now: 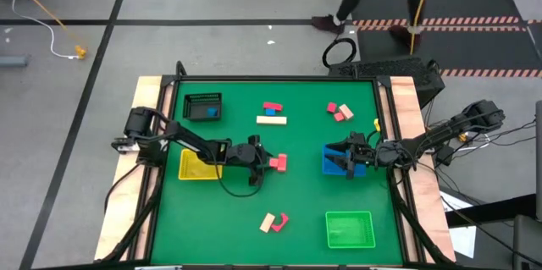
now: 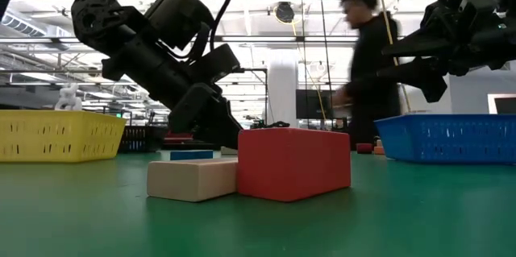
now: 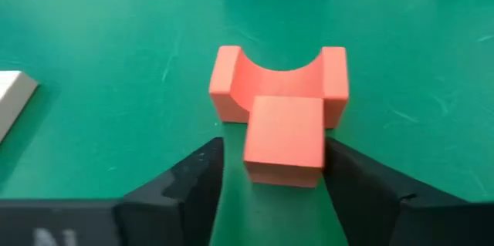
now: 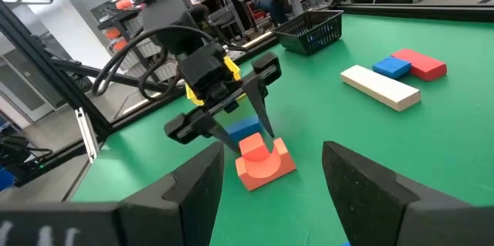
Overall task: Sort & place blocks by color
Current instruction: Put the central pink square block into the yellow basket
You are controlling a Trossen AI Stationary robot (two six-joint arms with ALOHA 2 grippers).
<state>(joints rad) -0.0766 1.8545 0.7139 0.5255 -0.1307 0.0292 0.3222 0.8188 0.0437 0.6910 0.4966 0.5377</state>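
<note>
You are early in the sort. Of your four trays, the black tray [image 1: 203, 97] at upper left holds one blue block [image 1: 209, 112]. The yellow tray [image 1: 188, 171] at mid-left and the green tray [image 1: 349, 215] at lower right look empty, and the blue tray [image 1: 329, 167] at mid-right is partly hidden.

Every other block lies loose on the table. I count about six red or pink, three tan and one more blue.

Your left gripper [image 1: 261, 165], at frame centre, straddles a red cube [image 3: 284, 139] beside a red arched block [image 3: 278, 84], its fingers spread and not yet closed. Your right gripper [image 1: 347, 162] hangs wide and empty over the blue tray.
</note>
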